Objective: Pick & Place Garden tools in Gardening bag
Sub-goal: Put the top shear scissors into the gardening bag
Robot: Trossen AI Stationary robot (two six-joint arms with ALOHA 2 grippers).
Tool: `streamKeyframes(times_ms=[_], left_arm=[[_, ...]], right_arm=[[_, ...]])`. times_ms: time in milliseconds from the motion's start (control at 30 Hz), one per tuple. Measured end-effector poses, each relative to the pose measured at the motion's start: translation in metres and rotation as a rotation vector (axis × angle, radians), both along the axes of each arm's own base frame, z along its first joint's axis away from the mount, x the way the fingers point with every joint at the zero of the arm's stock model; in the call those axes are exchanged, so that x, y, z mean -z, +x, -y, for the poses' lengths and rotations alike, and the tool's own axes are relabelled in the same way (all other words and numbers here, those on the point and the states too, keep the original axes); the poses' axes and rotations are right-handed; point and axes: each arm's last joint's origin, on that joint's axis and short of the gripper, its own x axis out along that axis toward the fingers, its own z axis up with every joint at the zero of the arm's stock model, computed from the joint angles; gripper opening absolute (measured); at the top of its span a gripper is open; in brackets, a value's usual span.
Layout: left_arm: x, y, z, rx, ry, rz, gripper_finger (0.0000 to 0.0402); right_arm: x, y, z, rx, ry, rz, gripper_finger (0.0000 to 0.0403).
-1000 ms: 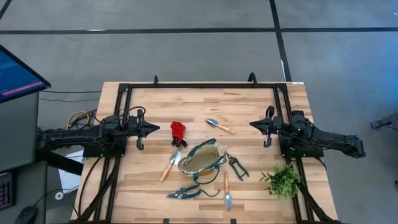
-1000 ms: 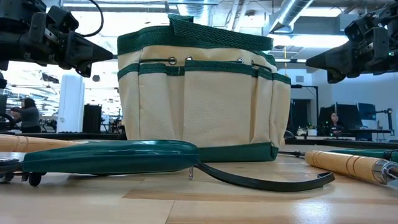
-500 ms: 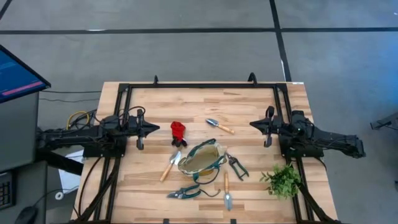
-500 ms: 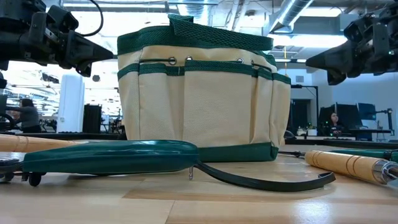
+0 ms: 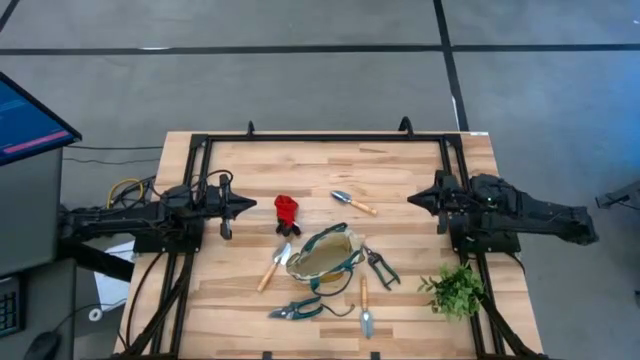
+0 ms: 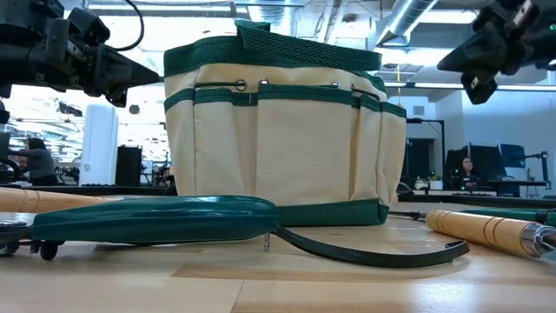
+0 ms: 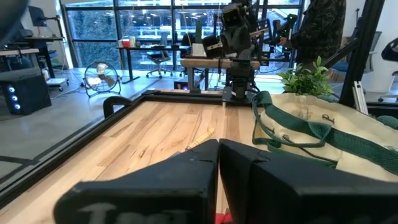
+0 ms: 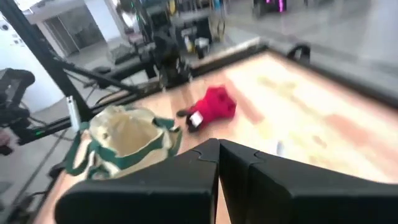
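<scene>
The gardening bag (image 5: pixel 325 254) stands upright on its base at the table's middle, its mouth open upward; it also shows in the low view (image 6: pixel 278 148). Around it lie a red item (image 5: pixel 287 210), a wooden-handled trowel (image 5: pixel 352 202), another wooden-handled tool (image 5: pixel 273 266), teal pruners (image 5: pixel 297 309), dark shears (image 5: pixel 381 266) and a third wooden-handled tool (image 5: pixel 365 305). My left gripper (image 5: pixel 250 205) hovers shut and empty left of the red item. My right gripper (image 5: pixel 411 199) hovers shut and empty right of the trowel, high in the low view (image 6: pixel 443 65).
A leafy green plant sprig (image 5: pixel 455 290) lies near the table's right front corner. A black frame (image 5: pixel 325 138) runs along the table's far and side edges. Bare wood lies between the grippers and the far rail. A monitor (image 5: pixel 25 115) stands off the table's left.
My right gripper has risen and drawn back a little toward the table's right edge, staying shut. The tools and the bag lie as before.
</scene>
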Motion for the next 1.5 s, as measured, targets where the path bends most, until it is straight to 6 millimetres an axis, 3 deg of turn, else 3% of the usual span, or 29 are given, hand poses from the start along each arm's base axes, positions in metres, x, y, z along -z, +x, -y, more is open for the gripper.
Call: streamKeyframes(times_ms=[233,433,600,867,1033,1233,1500], left_arm=[[0.000,0.000,0.000,0.000,0.000,0.000,0.0002],[0.000,0.000,0.000,0.000,0.000,0.000,0.0002],[0.000,0.000,0.000,0.001,0.000,0.000,0.0002],[0.000,0.000,0.000,0.000,0.000,0.000,0.0002],[0.000,0.000,0.000,0.001,0.000,-0.001,0.0002],[0.000,0.000,0.000,0.000,0.000,0.000,0.0002],[0.000,0.000,0.000,0.001,0.000,-0.001,0.0002]], right_arm=[[-0.037,0.026,-0.003,-0.017,0.130,-0.134,0.0000],[-0.075,0.037,-0.007,0.002,0.240,-0.355,0.0000],[-0.082,0.051,-0.011,0.091,0.350,-0.563,0.0000],[-0.052,0.072,-0.029,0.243,0.547,-0.869,0.0000],[-0.037,0.087,-0.048,0.241,0.660,-1.007,0.0000],[-0.019,0.105,-0.067,0.143,0.682,-1.122,0.0000],[0.010,0.127,-0.081,0.158,0.622,-1.224,0.0015]])
